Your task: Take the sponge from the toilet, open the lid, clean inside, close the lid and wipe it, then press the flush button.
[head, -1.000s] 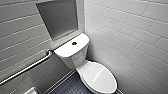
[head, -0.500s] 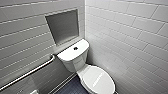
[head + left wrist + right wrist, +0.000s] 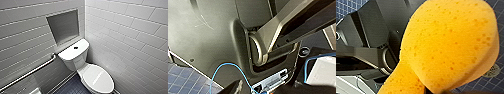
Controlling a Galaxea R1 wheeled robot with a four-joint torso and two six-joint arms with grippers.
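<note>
White-tiled walls are seen meeting in a corner, with the toilet [image 3: 75, 58] set at lower centre of the head view, the lid [image 3: 98, 78] down and the flush button [image 3: 76, 47] on the tank. The sponge [image 3: 448, 45] is judged to be clamped near its waist by the right gripper [image 3: 432, 90] above the dark floor [image 3: 351, 7]; the left gripper is open and empty. With so little foam pinched, the sponge could be twisted loose and dropped when pressed against the bowl.
</note>
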